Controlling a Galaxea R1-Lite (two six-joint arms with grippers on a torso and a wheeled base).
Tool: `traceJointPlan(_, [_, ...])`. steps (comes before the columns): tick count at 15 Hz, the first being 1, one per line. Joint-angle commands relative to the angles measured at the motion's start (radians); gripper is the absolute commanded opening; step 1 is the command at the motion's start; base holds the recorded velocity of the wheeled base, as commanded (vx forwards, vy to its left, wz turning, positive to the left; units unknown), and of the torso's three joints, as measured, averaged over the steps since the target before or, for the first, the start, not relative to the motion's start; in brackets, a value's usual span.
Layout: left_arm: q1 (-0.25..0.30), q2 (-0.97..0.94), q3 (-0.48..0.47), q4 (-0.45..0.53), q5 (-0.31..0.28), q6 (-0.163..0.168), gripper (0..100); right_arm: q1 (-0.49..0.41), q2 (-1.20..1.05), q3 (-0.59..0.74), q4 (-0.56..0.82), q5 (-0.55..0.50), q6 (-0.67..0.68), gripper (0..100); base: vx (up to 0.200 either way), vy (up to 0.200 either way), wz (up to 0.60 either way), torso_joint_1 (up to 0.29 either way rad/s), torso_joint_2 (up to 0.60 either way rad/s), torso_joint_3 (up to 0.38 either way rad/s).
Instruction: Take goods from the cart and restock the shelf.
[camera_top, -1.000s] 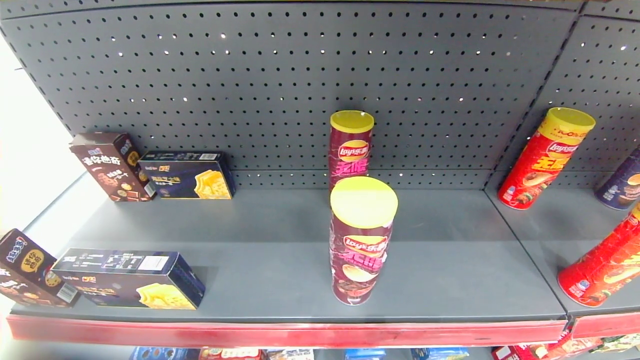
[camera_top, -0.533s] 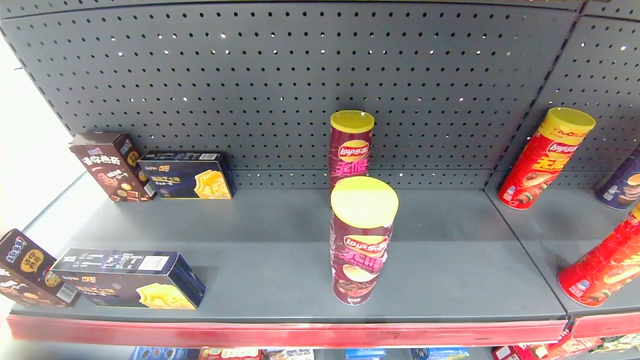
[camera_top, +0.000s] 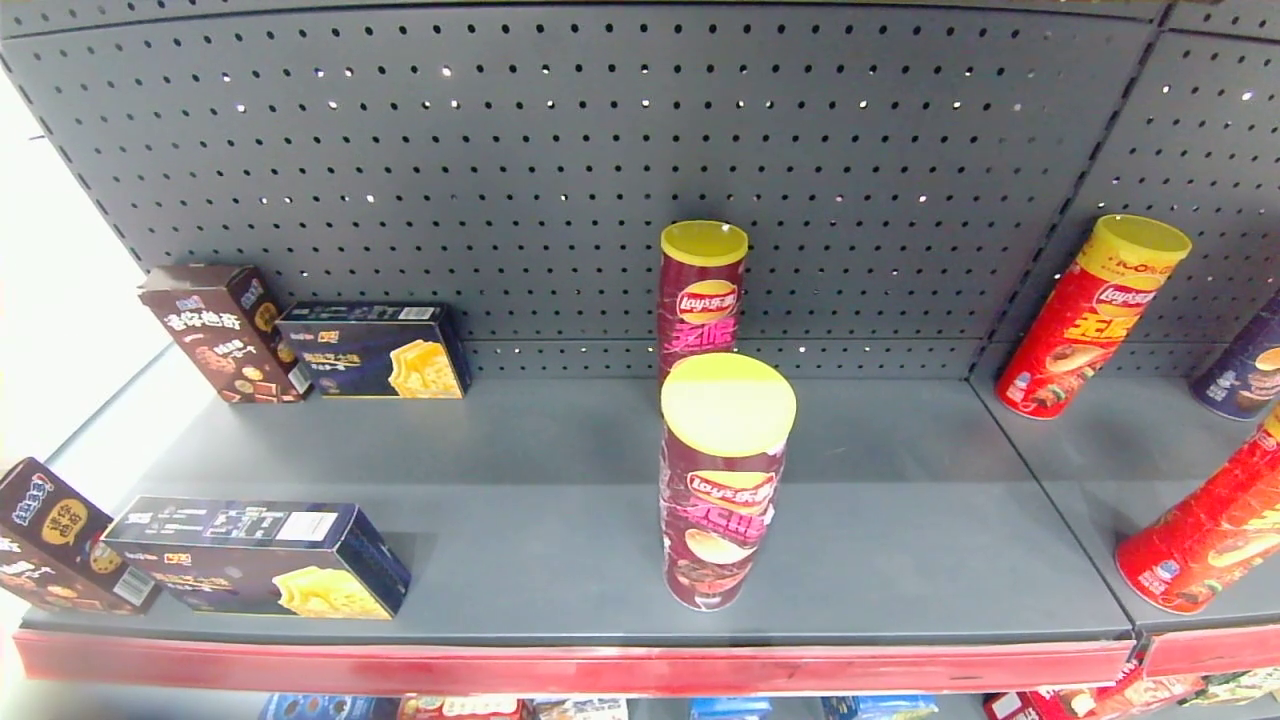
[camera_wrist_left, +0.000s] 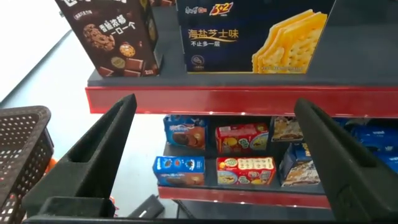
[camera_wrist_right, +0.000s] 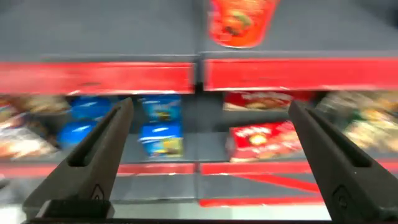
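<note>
So both arms are empty-handed right now. The left gripper (camera_wrist_left: 214, 102) has its fingers spread wide with nothing between them. It sits low in front of the red lip of the shelf (camera_top: 560, 500), with the brown cookie box (camera_wrist_left: 112, 37) and the blue cracker box (camera_wrist_left: 249, 34) at the near left end just above it. The right gripper (camera_wrist_right: 210, 104) is the same deal, fingers wide apart and holding nothing, down below the shelf edge on the right, under a red can (camera_wrist_right: 239, 22). On the shelf, a maroon chip can (camera_top: 722, 500) stands upright near the front in the middle. A second maroon can (camera_top: 702, 290) stands upright straight behind it, against the pegboard (camera_top: 500, 150). My read is that it's between items, with a fetch up next. The dark mesh basket (camera_wrist_left: 22, 149) off to the left looks like the cart. So the next move probably calls for swinging an arm over there, dropping the open fingers around another item, closing on it and lifting it to a free spot beside the cans
</note>
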Motion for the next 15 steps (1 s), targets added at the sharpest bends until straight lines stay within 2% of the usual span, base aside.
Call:
traceJointPlan(1, [0.0,0.0,0.0,0.0,-0.003,0.001,100,-0.117,0.001,0.0,-0.001,0.012,0.001,100,0.0,0.0,0.0,0.0,0.0,0.0])
traceJointPlan(3, [0.0,0.0,-0.001,0.0,-0.006,-0.002,100,-0.084,0.007,0.0,-0.004,0.085,0.019,100,0.0,0.0,0.0,0.0,0.0,0.0])
traceJointPlan(5, [0.0,0.0,-0.001,0.003,-0.025,-0.002,100,0.04,-0.019,0.0,-0.003,0.078,0.021,100,0.0,0.0,0.0,0.0,0.0,0.0])
traceJointPlan(8, [0.0,0.0,-0.001,0.002,-0.022,-0.001,100,-0.006,-0.098,0.0,-0.001,0.068,0.022,100,0.0,0.0,0.0,0.0,0.0,0.0])
traceJointPlan(13, [0.001,0.0,-0.001,0.002,-0.018,-0.001,100,-0.006,-0.098,0.0,-0.003,0.04,0.019,100,0.0,0.0,0.0,0.0,0.0,0.0])
traceJointPlan(14, [0.0,0.0,-0.001,0.006,-0.037,0.048,100,-0.008,-0.098,0.0,-0.003,0.04,0.019,100,0.0,0.0,0.0,0.0,0.0,0.0])
traceJointPlan(15, [0.001,0.0,-0.003,0.008,-0.029,0.097,100,-0.006,-0.098,0.0,-0.003,0.04,0.019,100,0.0,0.0,0.0,0.0,0.0,0.0])
